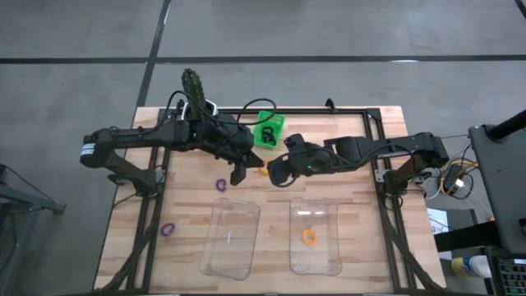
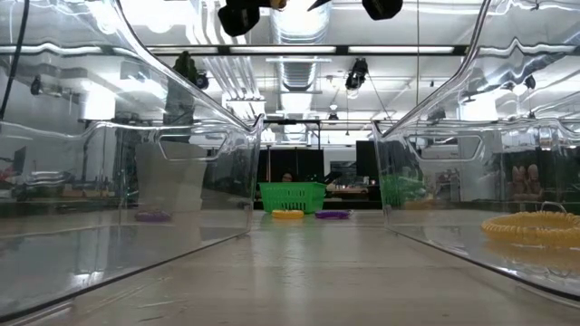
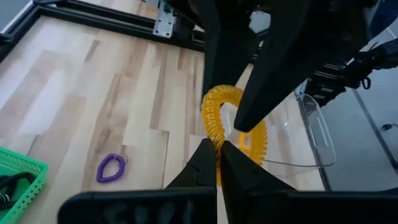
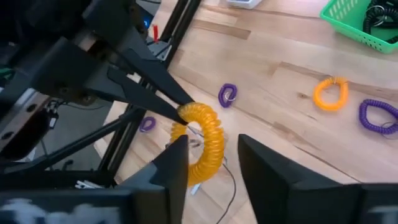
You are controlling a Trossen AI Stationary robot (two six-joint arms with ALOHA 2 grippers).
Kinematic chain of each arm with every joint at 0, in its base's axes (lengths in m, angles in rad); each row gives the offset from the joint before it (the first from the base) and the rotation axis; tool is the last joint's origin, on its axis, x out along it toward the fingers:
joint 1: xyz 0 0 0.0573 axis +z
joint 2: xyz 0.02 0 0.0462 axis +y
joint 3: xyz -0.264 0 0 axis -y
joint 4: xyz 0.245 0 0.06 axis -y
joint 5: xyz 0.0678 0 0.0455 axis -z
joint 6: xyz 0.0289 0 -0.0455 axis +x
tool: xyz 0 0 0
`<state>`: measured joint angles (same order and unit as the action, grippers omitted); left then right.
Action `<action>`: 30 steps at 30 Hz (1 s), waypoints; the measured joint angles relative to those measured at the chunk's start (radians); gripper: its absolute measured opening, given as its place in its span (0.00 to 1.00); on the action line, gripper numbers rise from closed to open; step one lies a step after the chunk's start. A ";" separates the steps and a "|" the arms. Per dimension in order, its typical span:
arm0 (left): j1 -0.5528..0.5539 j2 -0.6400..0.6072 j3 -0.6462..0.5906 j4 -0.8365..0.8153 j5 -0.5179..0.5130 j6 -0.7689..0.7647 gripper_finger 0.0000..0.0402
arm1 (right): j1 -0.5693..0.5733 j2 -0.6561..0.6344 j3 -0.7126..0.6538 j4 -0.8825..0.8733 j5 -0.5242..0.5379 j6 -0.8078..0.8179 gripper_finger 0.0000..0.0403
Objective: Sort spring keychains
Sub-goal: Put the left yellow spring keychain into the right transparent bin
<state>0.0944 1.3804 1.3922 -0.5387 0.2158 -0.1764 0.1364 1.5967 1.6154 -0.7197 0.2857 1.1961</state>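
No legible text, labels, brand marks, numbers or signs in any view. Nothing readable on the table, trays, basket, arms, or in the room at the back.

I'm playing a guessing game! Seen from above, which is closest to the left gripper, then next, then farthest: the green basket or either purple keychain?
From the left gripper, pinching the orange keychain:
1. Green basket, toward the picture's top.
2. Nearer purple keychain, on the wood.
3. Far purple keychain, by the table's left edge.
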 joint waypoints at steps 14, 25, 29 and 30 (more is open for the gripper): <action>0.001 0.002 0.000 0.004 0.004 -0.039 0.14 | 0.001 0.000 0.000 0.000 -0.019 -0.021 0.05; 0.002 -0.008 0.007 -0.001 0.003 -0.027 0.42 | 0.001 -0.006 0.000 -0.009 -0.167 -0.008 0.05; 0.002 -0.020 0.012 0.000 0.008 0.001 0.43 | 0.024 -0.011 0.000 -0.067 -0.335 0.031 0.04; 0.002 -0.022 0.012 -0.001 0.008 0.006 0.43 | 0.033 -0.011 0.000 -0.097 -0.368 0.044 0.04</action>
<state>0.0959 1.3586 1.4044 -0.5396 0.2234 -0.1700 0.1692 1.5852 1.6154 -0.8166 -0.0823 1.2398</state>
